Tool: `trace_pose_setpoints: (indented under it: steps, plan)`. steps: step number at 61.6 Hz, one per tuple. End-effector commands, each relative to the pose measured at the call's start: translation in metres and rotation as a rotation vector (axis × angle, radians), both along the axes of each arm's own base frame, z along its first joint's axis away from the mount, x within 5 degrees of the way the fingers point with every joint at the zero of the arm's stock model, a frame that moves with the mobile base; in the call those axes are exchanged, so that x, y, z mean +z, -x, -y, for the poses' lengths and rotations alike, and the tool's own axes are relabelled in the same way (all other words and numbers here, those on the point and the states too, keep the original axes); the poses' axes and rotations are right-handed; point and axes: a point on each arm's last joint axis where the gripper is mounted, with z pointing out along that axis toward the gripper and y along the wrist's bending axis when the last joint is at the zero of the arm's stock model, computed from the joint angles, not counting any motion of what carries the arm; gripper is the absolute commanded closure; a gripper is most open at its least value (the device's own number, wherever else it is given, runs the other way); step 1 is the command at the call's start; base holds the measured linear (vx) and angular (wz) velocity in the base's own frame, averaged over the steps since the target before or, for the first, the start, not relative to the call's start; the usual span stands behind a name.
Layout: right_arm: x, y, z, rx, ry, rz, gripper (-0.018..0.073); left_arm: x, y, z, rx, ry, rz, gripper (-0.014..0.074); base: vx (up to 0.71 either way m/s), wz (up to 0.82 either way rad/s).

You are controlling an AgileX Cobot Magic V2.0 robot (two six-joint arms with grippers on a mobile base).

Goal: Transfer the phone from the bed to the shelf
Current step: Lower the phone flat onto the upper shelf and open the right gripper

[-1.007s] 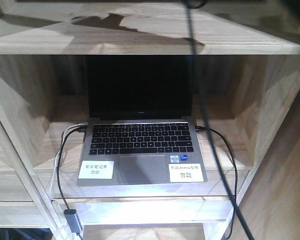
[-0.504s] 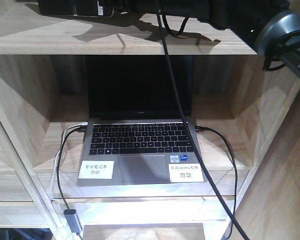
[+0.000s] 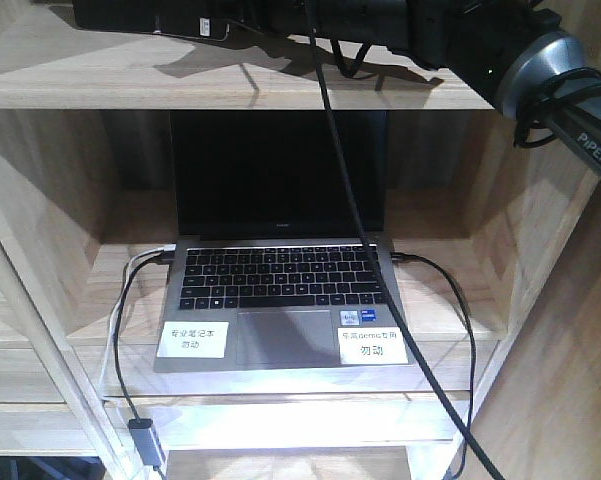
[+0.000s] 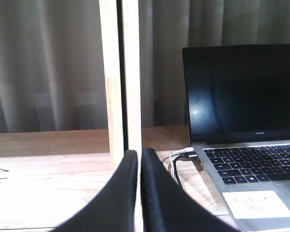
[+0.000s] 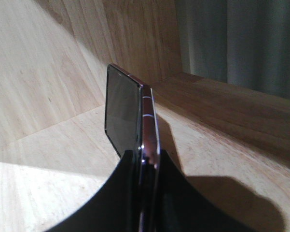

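You are facing the shelf (image 3: 280, 85), pale wood planks forming cubbies, with grey curtains behind it in the wrist views. In the middle cubby an open laptop (image 3: 283, 270) sits with its black screen upright, two white labels on its palm rest and cables running off both sides. Your right arm reaches across the top plank from the right. In the right wrist view its end effector (image 5: 144, 166) pinches the phone (image 5: 130, 113) by its lower end; the phone stands on edge between the two black fingers, its glossy face turned left and its pinkish rim toward you, just above the wooden plank inside an upper cubby. Your left end effector (image 4: 138, 166) has its fingers pressed together, holding nothing, in front of a vertical shelf post, left of the laptop.
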Motion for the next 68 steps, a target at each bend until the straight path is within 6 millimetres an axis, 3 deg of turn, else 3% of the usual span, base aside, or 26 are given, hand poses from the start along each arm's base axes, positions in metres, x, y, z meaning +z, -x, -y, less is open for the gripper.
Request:
trace_pose_setpoints:
  steps: [1, 10, 27, 36, 53, 62, 68]
  plan:
    - [0.039, 0.011, 0.012, -0.052, -0.082, 0.078, 0.0493, 0.015, 0.002, 0.0, 0.003, 0.022, 0.107, 0.0595, 0.0, 0.0]
    - [0.039, 0.011, 0.012, -0.054, -0.081, 0.08, 0.0387, 0.015, 0.002, 0.0, 0.003, 0.022, 0.107, 0.0595, 0.0, 0.0]
    - [0.037, 0.009, 0.013, -0.083, -0.033, 0.109, 0.0027, 0.015, 0.002, 0.0, 0.003, 0.022, 0.107, 0.0595, 0.0, 0.0]
    - [0.036, 0.006, 0.016, -0.118, -0.005, 0.135, -0.0106, 0.015, 0.002, 0.0, 0.003, 0.022, 0.107, 0.0595, 0.0, 0.0]
    - [0.038, 0.009, 0.015, -0.102, -0.002, 0.136, -0.0103, 0.015, 0.002, 0.0, 0.003, 0.022, 0.107, 0.0595, 0.0, 0.0]
    - [0.046, 0.016, 0.017, -0.084, 0.01, 0.142, -0.0032, 0.015, 0.002, 0.0, 0.003, 0.022, 0.107, 0.0595, 0.0, 0.0]
    - [0.053, 0.023, 0.02, -0.081, 0.027, 0.142, 0.0068, 0.015, 0.002, 0.0, 0.003, 0.022, 0.107, 0.0595, 0.0, 0.0]
